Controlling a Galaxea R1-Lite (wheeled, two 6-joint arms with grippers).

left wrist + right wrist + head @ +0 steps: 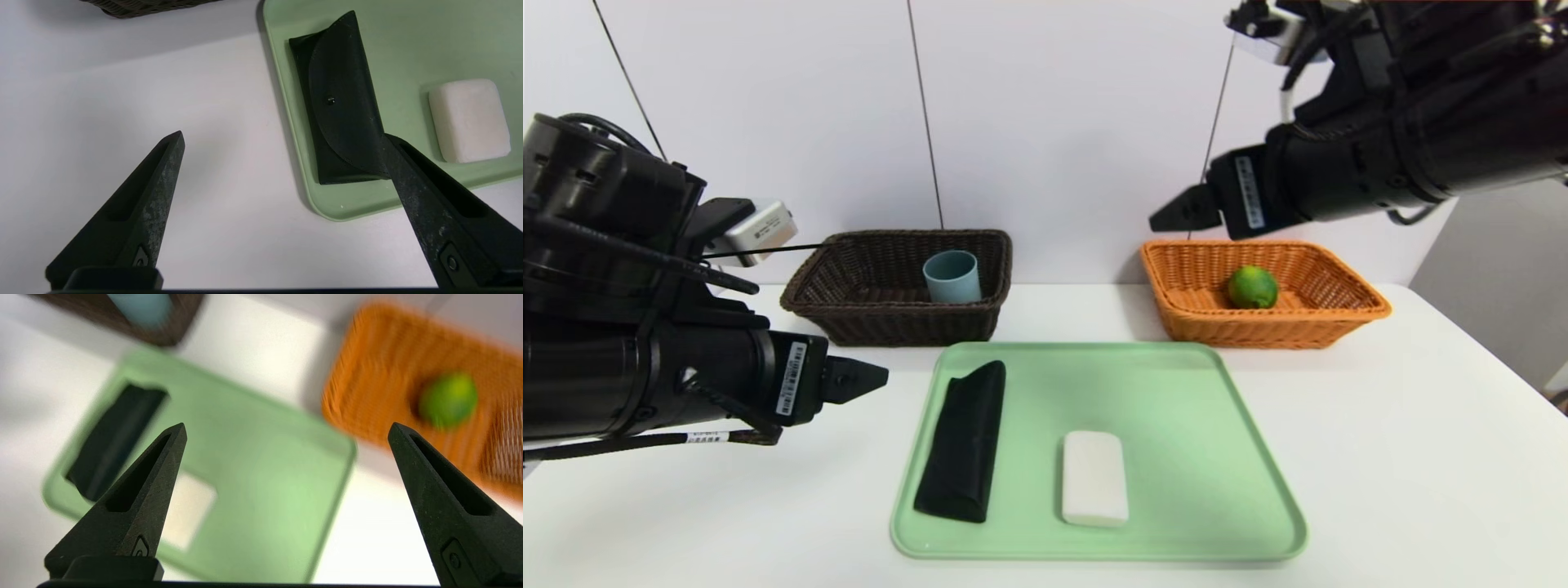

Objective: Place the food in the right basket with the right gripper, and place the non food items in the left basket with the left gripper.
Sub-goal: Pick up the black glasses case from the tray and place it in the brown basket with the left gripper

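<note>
White worktop, pale wall | left tool (282, 139) released beside green tray's (1217, 425) left edge; right tool (286, 430) released, raised over orange basket (1347, 314) | black glasses case (964, 441) at tray's left: likely light, semi-stiff; pinch across its narrow width | white soap bar (1094, 478) mid-tray, probably slippery.

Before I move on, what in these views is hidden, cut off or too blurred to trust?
- Head view: the blue cup's base, hidden by the dark basket's front wall.
- Left wrist view: the black case's near corner, covered by the left gripper's finger; the dark basket cut off.
- Right wrist view: lime and orange basket motion-blurred.
</note>
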